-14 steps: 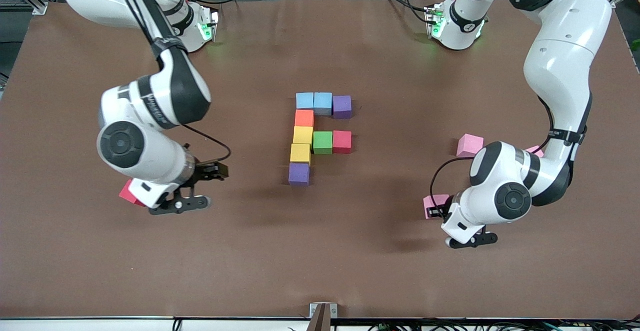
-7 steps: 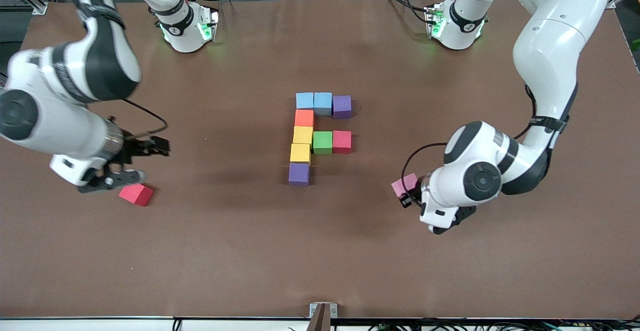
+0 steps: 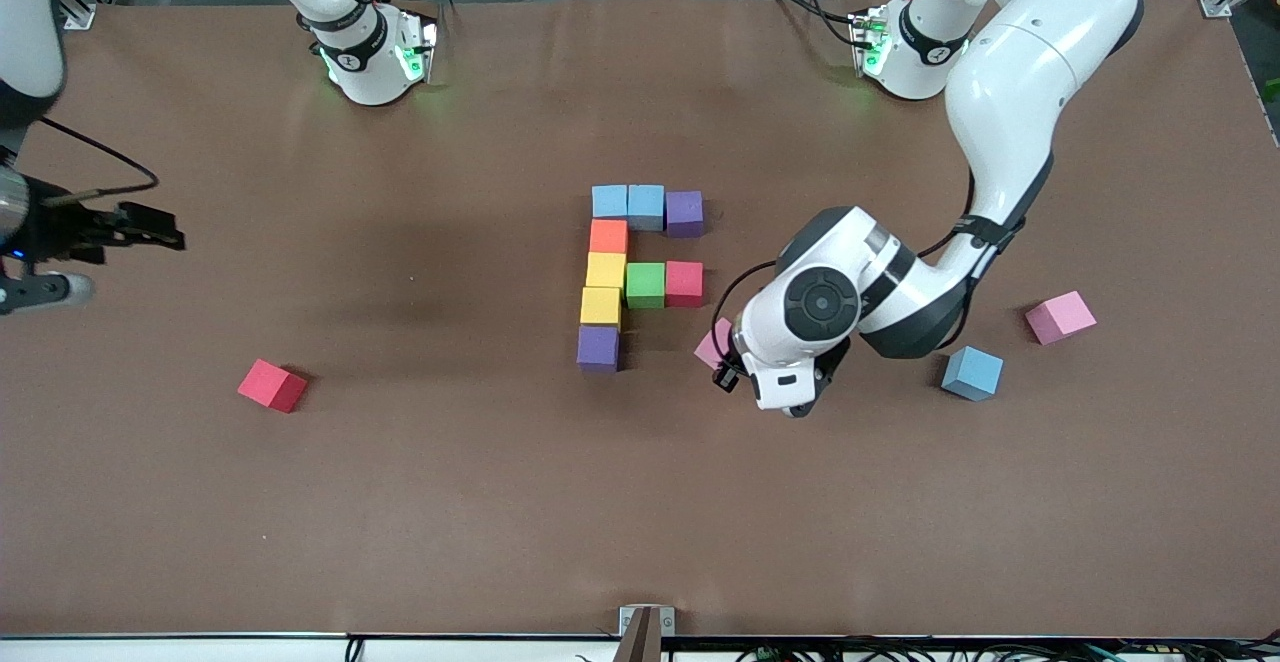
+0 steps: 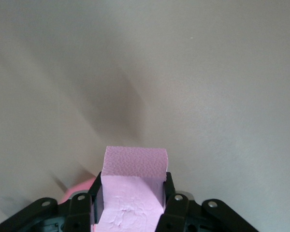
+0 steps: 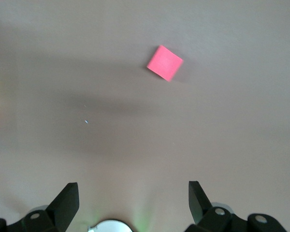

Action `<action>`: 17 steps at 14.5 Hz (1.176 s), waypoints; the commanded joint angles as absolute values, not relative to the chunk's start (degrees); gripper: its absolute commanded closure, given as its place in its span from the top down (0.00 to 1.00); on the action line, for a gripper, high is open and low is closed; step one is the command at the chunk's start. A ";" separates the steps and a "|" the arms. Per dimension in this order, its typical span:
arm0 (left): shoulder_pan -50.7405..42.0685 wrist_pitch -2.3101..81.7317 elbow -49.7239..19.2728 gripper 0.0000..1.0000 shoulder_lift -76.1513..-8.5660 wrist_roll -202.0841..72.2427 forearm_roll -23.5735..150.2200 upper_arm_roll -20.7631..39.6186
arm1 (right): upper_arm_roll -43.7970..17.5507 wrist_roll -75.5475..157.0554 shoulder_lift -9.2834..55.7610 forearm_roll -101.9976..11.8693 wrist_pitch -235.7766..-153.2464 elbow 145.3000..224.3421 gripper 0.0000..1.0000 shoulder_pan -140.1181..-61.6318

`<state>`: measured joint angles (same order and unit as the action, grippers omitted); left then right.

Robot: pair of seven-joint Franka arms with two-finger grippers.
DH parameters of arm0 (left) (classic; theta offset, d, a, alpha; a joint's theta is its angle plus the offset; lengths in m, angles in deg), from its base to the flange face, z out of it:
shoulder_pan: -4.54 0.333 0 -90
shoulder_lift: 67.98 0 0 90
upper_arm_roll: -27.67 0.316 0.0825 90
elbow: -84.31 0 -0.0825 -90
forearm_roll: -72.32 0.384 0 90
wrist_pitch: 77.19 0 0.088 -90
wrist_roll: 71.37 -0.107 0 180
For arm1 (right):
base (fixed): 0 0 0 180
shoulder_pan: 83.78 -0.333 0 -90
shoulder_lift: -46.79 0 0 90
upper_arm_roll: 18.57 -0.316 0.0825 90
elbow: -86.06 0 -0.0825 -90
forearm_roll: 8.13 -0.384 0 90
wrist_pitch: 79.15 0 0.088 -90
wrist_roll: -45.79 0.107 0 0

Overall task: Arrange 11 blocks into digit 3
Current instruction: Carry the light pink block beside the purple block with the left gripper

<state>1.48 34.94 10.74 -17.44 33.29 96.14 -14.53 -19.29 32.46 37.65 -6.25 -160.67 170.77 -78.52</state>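
Nine blocks sit joined mid-table as the unfinished digit 3 (image 3: pixel 640 277): two blue and a purple along the top bar, an orange, two yellow and a purple (image 3: pixel 598 348) down the column, a green and a red as the middle bar. No brand, label or writing can be read on any block.

The left gripper (image 4: pixel 133 212) is clamped on a pink block (image 3: pixel 712 344), up in the air just beside the column's purple foot, toward the left arm's end; bare brown table (image 3: pixel 640 502) lies open under it. Its fingers (image 4: pixel 176 205) press the block's two sides. A loose blue block (image 3: pixel 972 373) and a loose pink block (image 3: pixel 1060 317) rest well apart from it.

The right gripper (image 5: pixel 134 203) waits with jaws spread wide and nothing between them at its table edge, probably raised; a loose red block (image 3: pixel 272 385) lies on the table near it.
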 commanded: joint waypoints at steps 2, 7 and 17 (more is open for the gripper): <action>-0.99 38.12 10.92 0.30 -16.65 48.92 98.33 -13.21 | -20.33 31.99 37.30 -3.74 -157.21 165.09 1.00 -76.49; -7.32 38.56 11.10 0.30 -16.83 60.45 98.24 -8.03 | -20.51 32.52 36.68 -4.43 -156.50 161.31 1.00 -76.31; -12.60 38.65 11.10 0.30 -16.13 73.91 102.64 -6.44 | -20.86 35.59 36.42 -5.76 -157.91 161.47 1.00 -78.94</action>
<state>-11.43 38.44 10.73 -16.54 72.02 101.40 -7.23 -20.69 34.36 36.81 -5.54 -158.26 162.27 -78.40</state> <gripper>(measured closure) 0.511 0.000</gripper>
